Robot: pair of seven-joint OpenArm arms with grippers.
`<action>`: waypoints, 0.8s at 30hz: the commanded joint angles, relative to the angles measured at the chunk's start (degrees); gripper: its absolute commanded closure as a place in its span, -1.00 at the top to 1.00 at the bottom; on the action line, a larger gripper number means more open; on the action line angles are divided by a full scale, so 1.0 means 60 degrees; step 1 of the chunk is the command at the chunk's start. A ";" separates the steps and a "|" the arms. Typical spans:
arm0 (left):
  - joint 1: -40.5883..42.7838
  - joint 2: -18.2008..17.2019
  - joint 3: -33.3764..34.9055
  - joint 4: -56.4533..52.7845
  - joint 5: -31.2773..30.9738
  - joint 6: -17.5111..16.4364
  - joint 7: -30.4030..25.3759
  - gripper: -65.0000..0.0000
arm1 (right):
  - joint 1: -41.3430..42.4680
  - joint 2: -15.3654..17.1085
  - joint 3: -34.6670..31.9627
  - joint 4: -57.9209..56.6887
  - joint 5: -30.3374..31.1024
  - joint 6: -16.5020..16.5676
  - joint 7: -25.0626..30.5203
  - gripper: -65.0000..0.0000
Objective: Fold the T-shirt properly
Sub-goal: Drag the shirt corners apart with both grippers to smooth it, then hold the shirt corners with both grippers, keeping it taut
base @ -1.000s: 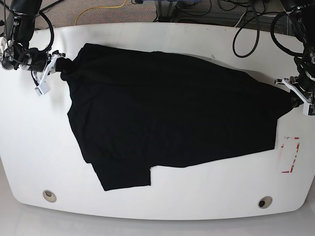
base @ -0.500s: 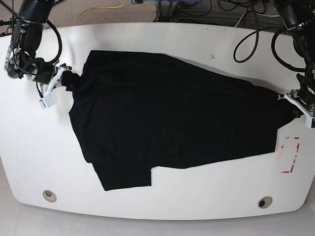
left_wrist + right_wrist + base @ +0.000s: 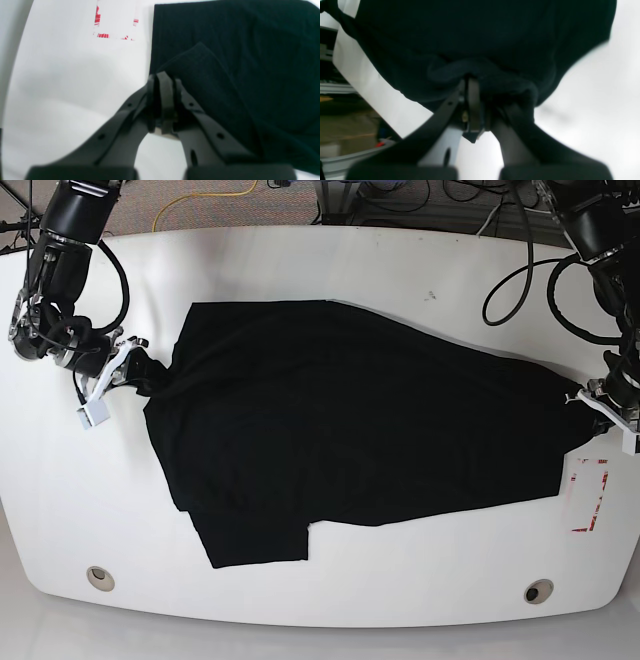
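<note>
Black cloth, the T-shirt [image 3: 350,420] lies spread on the white bench [image 3: 400,270], stretched between both arms; left fingers [image 3: 162,82] and right fingers [image 3: 472,85] each pinch an edge. No lettering is readable.

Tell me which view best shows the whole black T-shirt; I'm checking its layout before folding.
The base view: the black cloth T-shirt lies spread across the white table, its full outline visible. The left wrist view shows only one corner, the right wrist view only part of the cloth, bunched near the fingers.
</note>
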 commanded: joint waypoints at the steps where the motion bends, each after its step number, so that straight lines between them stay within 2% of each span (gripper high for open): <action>1: -0.0327 -0.0079 -0.0031 0.0105 -0.0116 -0.0027 -0.0206 -1.00 | 0.0187 0.0216 0.0067 0.0359 0.0231 0.0040 0.0428 -1.00; 6: -0.0605 0.0082 -0.0031 0.0090 -0.0116 -0.0027 -0.0572 -1.00 | 0.0480 0.0157 0.0023 0.0374 -0.0121 -0.0033 0.0750 -1.00; 10: -0.0649 0.0214 -0.0031 0.0076 -0.0072 -0.0013 -0.1041 -1.00 | 0.0759 -0.0224 0.0052 0.0388 -0.0897 -0.0077 0.0750 -1.00; 14: -0.1016 0.0228 -0.0016 -0.0408 -0.0043 -0.0013 -0.1246 -1.00 | 0.1066 -0.0370 0.0052 0.0374 -0.1747 -0.0048 0.0779 -1.00; 19: -0.1441 0.0170 -0.0031 -0.1287 -0.0043 0.0002 -0.1261 -1.00 | 0.1316 -0.0400 0.0052 0.0374 -0.2524 -0.0018 0.0794 -1.00; 24: -0.1543 -0.0182 0.0013 -0.2122 -0.0057 0.0002 -0.1451 -1.00 | 0.1418 -0.0400 0.0067 0.0242 -0.3154 -0.0018 0.1131 -1.00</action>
